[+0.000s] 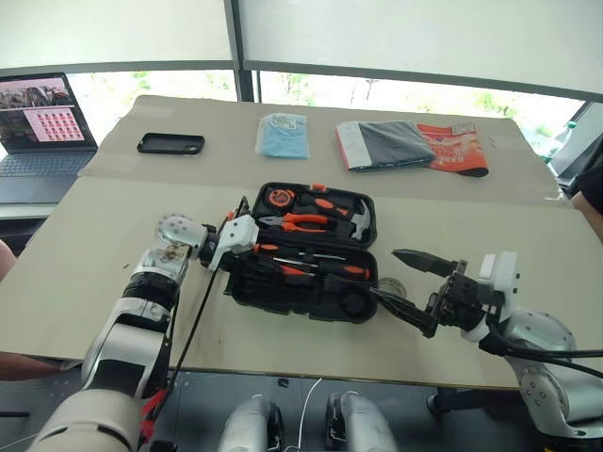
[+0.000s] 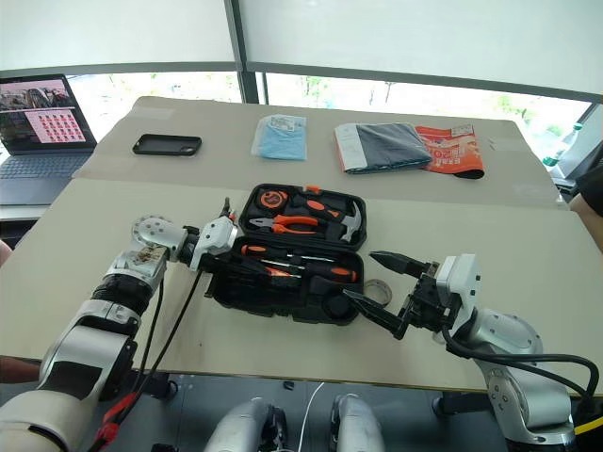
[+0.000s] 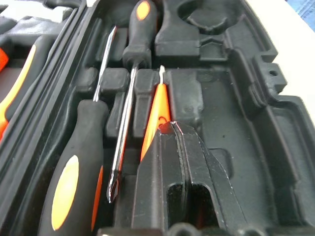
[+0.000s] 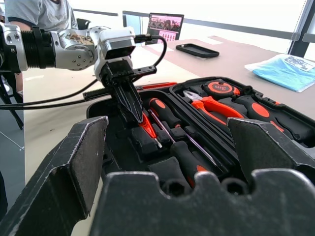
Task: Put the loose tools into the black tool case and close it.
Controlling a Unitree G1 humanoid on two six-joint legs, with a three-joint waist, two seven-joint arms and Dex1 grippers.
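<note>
Right hand: my right hand (image 2: pixel 377 289) is the thing closest to my eyes, held above the counter's near edge with its two black fingers (image 2: pixel 394 261) spread wide apart and nothing between them; it points toward the case's near right corner.
Black tool case: the black tool case (image 1: pixel 287 293) lies open on the counter (image 1: pixel 85 273), just beyond and to the left of my right hand, between my two hands.
Left hand: my left hand (image 4: pixel 132 112) has its fingers pressed together, tips down inside the case's near half, at its left end.
Slim orange screwdriver: the slim orange screwdriver (image 3: pixel 156 114) lies in a slot directly beneath my left fingertips; I cannot tell whether the closed tips actually pinch it or just rest against it.
Black-and-orange-handled screwdrivers: two black-and-orange-handled screwdrivers (image 3: pixel 74 172) sit in the slots right beside my left hand, on the hinge side of it.
Far half of case: orange-handled pliers (image 1: pixel 303 222), a hammer (image 1: pixel 356 218) and a tape measure (image 1: pixel 279 198) sit beyond my left hand.
Small roll: a small tape roll (image 2: pixel 379 286) rests on the counter just past my right fingers, beside the case's right end.
Further off: a phone (image 1: pixel 171 143) lies well beyond my left hand.
</note>
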